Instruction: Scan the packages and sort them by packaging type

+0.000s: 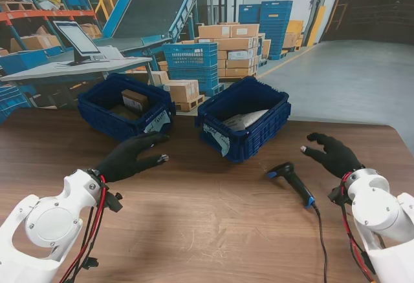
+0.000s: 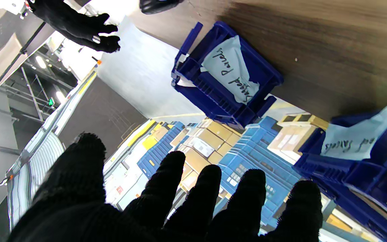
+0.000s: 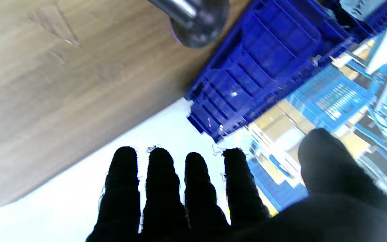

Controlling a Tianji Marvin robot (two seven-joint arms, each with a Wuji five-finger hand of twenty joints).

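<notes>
— Hands first?
— Left black-gloved hand (image 1: 132,156) spread, fingers apart, holding nothing, hovering over the brown wood-grain desk (image 1: 207,231) just in front of the left dark-blue plastic crate (image 1: 123,106). Right black-gloved hand (image 1: 332,153) likewise splayed and empty, near the desk's right edge.
— Scanner?
— Black handheld barcode scanner with a blue collar (image 1: 292,180) lying on the desk, ungrasped, between the right hand and the right dark-blue plastic crate (image 1: 244,116); black cable (image 1: 321,238) trailing toward me.
— Packages?
— None visible on the open desk. One brown cardboard box (image 1: 134,100) inside the left crate; one white soft bagged parcel (image 1: 244,120) inside the right crate. Handwritten paper labels (image 2: 232,72) taped on both crate fronts, the right one reading something like "bagged parcels".
— Progress, then?
— Judging by that: boxed and bagged items already separated, nothing left waiting in view. Probably at or near the end, or between parcels. Cannot say whether more is due.
— Obstacles?
— Little. Scanner and cable close to the right hand's path, easy to snag. Crates standing clearly apart at the far desk edge.
— Beyond the desk?
— Stacked cardboard cartons (image 1: 229,47), light-blue stacked crates (image 1: 191,63), a monitor (image 1: 77,39) on a grey bench, a conveyor ramp.
</notes>
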